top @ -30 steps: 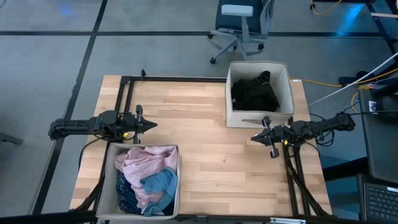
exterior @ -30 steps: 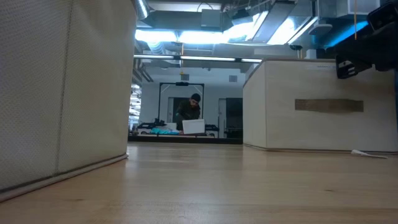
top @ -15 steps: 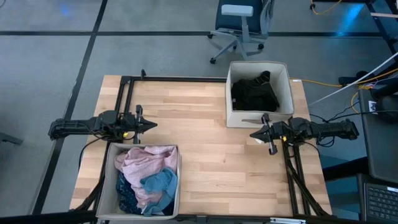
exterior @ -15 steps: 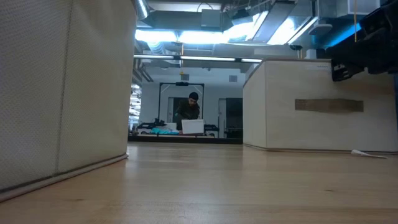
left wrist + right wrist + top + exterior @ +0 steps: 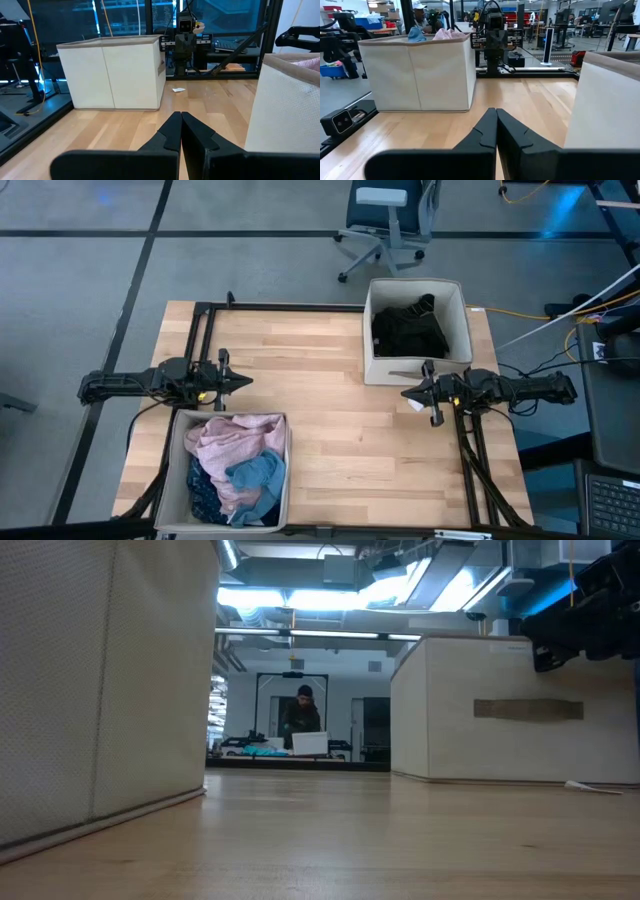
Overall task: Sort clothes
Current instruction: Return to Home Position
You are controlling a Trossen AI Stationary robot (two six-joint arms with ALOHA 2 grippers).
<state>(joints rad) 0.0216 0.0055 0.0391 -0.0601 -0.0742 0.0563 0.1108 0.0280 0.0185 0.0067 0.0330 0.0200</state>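
Wrapping up, it seems: clothes [image 5: 235, 455] sit binned, left arm [image 5: 150, 383] and right arm [image 5: 510, 388] lie level at the bench [image 5: 330, 430] sides, both jaws pressed together. Next, just settle home.

No lettering, brand or number can be read anywhere. The tan patch [image 5: 528, 709] on the far fabric bin [image 5: 450, 680] may be a label, yet it looks blank.

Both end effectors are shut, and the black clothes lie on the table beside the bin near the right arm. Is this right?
Not quite. The high view shows the black clothes inside the bin near the right arm, not on the table beside it. The left end effector and right end effector are indeed shut.
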